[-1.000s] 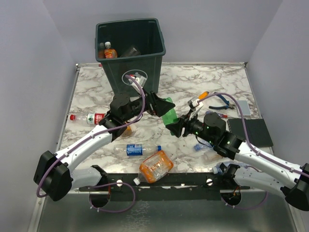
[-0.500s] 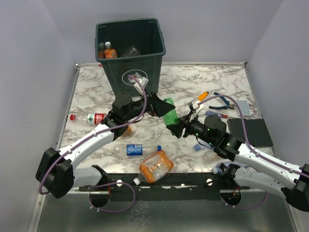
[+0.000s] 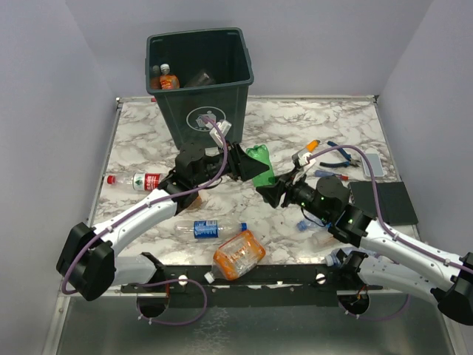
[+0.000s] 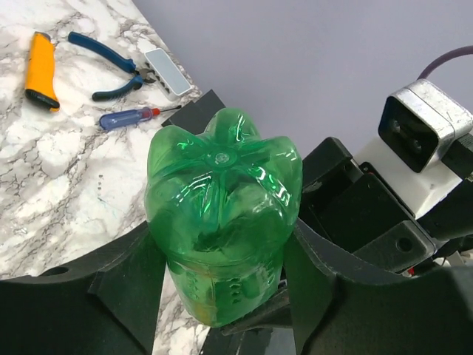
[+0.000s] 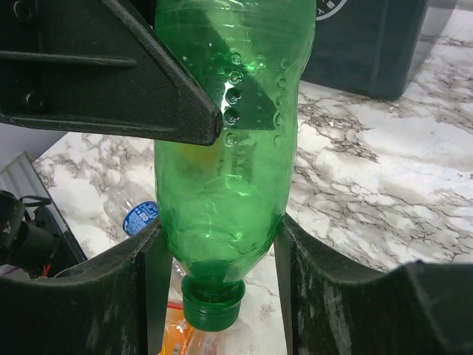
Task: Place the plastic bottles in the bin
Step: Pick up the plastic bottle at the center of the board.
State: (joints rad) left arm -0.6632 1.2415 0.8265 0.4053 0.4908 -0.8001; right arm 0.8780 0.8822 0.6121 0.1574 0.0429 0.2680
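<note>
Pinches the green bottle [image 3: 260, 166] at its base end with the left end effector [image 3: 242, 164], fingers [image 4: 129, 285] tight on both sides. Grips the same bottle near the cap end with the right end effector [image 3: 270, 190]. Holds it in the air above the worktop [image 3: 295, 126], at 5 o'clock from the bin [image 3: 211, 103]. Leaves on the worktop a red-label bottle [image 3: 140, 180] at 9 o'clock, and a blue-label bottle [image 3: 207, 228] and an orange-tinted bottle [image 3: 238, 254] near 6 o'clock.

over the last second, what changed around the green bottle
The left tool closed from wide open onto the base end of the green plastic bottle, which shifted slightly toward the dark green square bin. The right tool kept its hold near the neck. The loose clear plastic bottles on the marble table stayed put.
</note>
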